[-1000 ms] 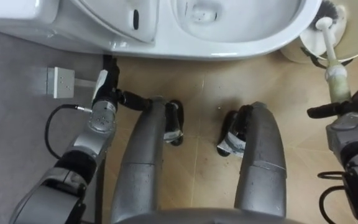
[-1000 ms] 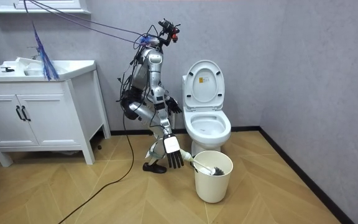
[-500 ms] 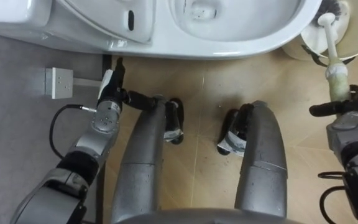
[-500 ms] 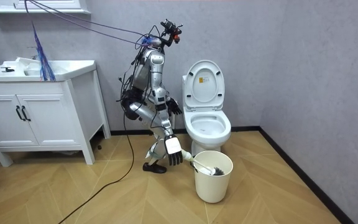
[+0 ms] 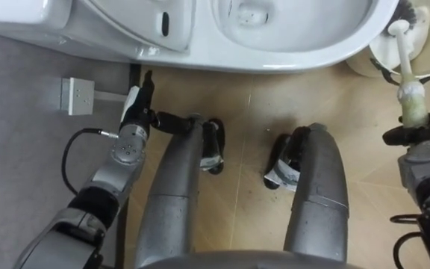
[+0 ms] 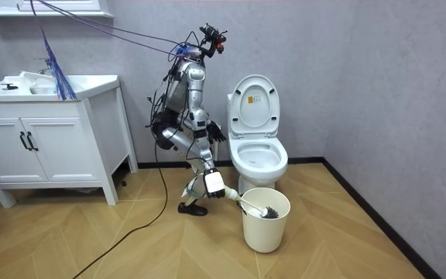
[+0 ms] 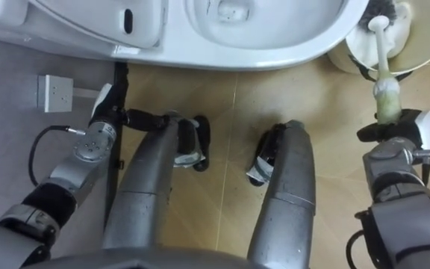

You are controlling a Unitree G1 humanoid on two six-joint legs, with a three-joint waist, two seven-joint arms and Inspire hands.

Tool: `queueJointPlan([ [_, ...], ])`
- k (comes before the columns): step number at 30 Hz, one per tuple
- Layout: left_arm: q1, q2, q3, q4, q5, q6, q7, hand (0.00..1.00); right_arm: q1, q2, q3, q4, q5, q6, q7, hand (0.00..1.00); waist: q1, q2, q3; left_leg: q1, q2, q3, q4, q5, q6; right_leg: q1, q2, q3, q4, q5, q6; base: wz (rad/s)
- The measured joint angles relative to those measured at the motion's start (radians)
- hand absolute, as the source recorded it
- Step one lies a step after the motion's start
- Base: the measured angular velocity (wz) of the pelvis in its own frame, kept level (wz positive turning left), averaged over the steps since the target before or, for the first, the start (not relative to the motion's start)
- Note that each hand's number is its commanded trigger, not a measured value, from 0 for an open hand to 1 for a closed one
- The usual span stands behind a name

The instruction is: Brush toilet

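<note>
Toilet (image 5: 312,52) is not brushed yet, as I judge: its lid is up and the bowl is free, but nothing reaches into it. At the left, the left hand (image 5: 134,104) hangs low near the toilet's foot, with straight fingers and holding nothing. At the right, the brush (image 5: 405,67) leans in the bucket (image 6: 265,229) with its head down inside. The right hand (image 5: 422,142) has its fingers curled round the upper end of the handle. So the grasp seems made. Lifting the brush out, carrying it to the bowl and scrubbing are all left to do. One second ago, in the room view, the right hand's fingers hung spread below the handle, and now they are closed on it. Brush and bucket have not moved. The eye view shifted only a little.
</note>
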State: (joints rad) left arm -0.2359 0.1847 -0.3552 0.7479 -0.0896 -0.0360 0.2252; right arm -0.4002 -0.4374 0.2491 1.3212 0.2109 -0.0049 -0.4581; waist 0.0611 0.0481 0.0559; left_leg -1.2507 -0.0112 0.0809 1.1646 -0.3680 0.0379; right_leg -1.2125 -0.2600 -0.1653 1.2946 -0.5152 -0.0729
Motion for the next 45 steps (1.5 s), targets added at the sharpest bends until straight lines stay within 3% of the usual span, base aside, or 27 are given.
queueJointPlan([
  [5, 0.057, 0.003, 0.000, 0.000, -0.001, -0.015, 0.000, 0.00, 0.032, 0.004, 0.007, -0.003, 0.032, -0.003, 0.031, 1.00, 0.000, 0.000, -0.0003, 0.069, 0.011, -0.004, -0.042, 0.000, -0.001, 0.078, 0.006, -0.023, -0.056, 0.007, -0.002, -0.04],
  [11, 0.112, 0.007, 0.001, 0.020, -0.032, -0.018, -0.001, 0.00, 0.059, 0.015, 0.023, 0.013, 0.039, -0.003, 0.060, 1.00, 0.002, -0.007, -0.0005, 0.193, 0.031, 0.007, -0.137, 0.004, -0.005, 0.202, 0.037, -0.031, -0.167, 0.030, 0.008, -0.09],
  [14, 0.136, 0.012, 0.001, 0.022, -0.029, -0.018, -0.001, 0.00, 0.075, 0.021, 0.023, 0.012, 0.066, -0.002, 0.068, 1.00, -0.001, -0.015, -0.0019, 0.264, 0.029, 0.005, -0.197, 0.012, -0.009, 0.275, 0.046, -0.038, -0.229, 0.041, 0.016, -0.04],
  [17, 0.159, 0.035, 0.001, 0.030, -0.029, -0.018, -0.002, 0.00, 0.091, 0.046, 0.022, 0.014, 0.068, 0.008, 0.089, 1.00, -0.006, -0.037, -0.0096, 0.348, 0.021, -0.001, -0.271, 0.027, -0.017, 0.363, 0.055, -0.055, -0.306, 0.053, 0.019, 0.04],
  [20, 0.171, 0.042, 0.001, 0.038, -0.027, -0.018, -0.006, 0.00, 0.106, 0.048, -0.008, 0.012, 0.089, 0.008, 0.108, 1.00, -0.003, -0.040, -0.0116, 0.434, 0.020, -0.008, -0.339, 0.046, -0.016, 0.462, 0.059, -0.081, -0.384, 0.069, 0.028, 0.12],
  [31, 0.285, 0.062, 0.098, 0.073, -0.006, -0.030, -0.067, 0.00, 0.194, 0.087, -0.099, -0.003, 0.097, 0.006, 0.113, 1.00, -0.008, -0.055, -0.0267, 0.752, 0.017, -0.014, -0.592, 0.097, -0.012, 0.805, 0.102, -0.126, -0.694, 0.153, 0.068, 0.02],
  [34, 0.338, 0.063, 0.133, 0.054, -0.003, -0.031, -0.081, 0.00, 0.260, 0.091, -0.118, -0.051, 0.100, -0.006, 0.114, 1.00, -0.009, -0.065, -0.0338, 0.844, 0.015, -0.027, -0.636, 0.098, -0.011, 0.914, 0.119, -0.141, -0.769, 0.167, 0.079, 0.10],
  [36, 0.391, 0.063, 0.174, 0.038, -0.005, -0.037, -0.080, 0.00, 0.318, 0.093, -0.122, -0.095, 0.102, -0.023, 0.116, 1.00, -0.012, -0.076, -0.0492, 0.913, 0.013, -0.031, -0.675, 0.098, -0.012, 0.999, 0.126, -0.163, -0.830, 0.177, 0.086, 0.15],
  [41, 0.508, 0.058, 0.280, -0.012, 0.039, -0.038, -0.079, 0.00, 0.414, 0.127, -0.192, -0.176, 0.089, -0.025, 0.124, 1.00, -0.024, -0.094, -0.0582, 1.030, 0.011, -0.042, -0.739, 0.100, -0.014, 1.128, 0.141, -0.178, -0.910, 0.196, 0.094, 0.07],
  [45, 0.590, 0.045, 0.357, -0.051, 0.057, -0.039, -0.081, 0.00, 0.490, 0.139, -0.197, -0.259, 0.030, -0.017, 0.142, 1.00, -0.025, -0.099, -0.0569, 1.096, 0.010, -0.043, -0.770, 0.101, -0.017, 1.205, 0.153, -0.183, -0.966, 0.206, 0.098, 0.01],
])
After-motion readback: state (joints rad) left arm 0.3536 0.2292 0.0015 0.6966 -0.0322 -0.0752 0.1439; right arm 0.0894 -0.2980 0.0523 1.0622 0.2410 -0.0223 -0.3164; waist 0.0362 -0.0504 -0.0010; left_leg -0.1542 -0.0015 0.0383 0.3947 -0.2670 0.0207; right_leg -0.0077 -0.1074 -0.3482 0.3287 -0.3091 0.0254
